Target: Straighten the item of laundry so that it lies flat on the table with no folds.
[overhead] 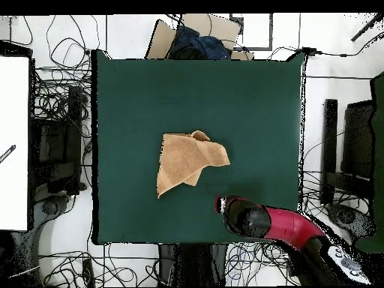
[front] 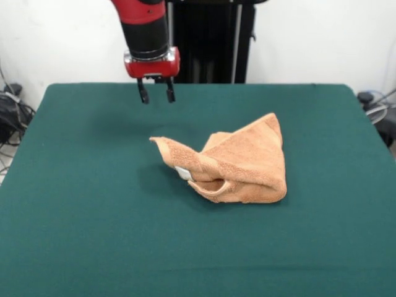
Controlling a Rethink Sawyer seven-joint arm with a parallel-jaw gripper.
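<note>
Front view: peach hand towel (front: pixel 238 164) still crumpled w/ folded layers near table (front: pixel 74 235) ctr, white label (front: pixel 183 173) showing, gripper (front: pixel 156 91) at ~10 o'clock above it, fingers spread, empty — flattening not yet done.

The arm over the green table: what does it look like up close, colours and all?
The arm is a thick round tube, red at the top, then a black sleeve, ending in a red collar with a silver band. Below it sits the gripper: two short, thin black jaws. No loose cables show on it.

Robotics lab (cable tangles (overhead: pixel 56 112) everywhere)
</note>
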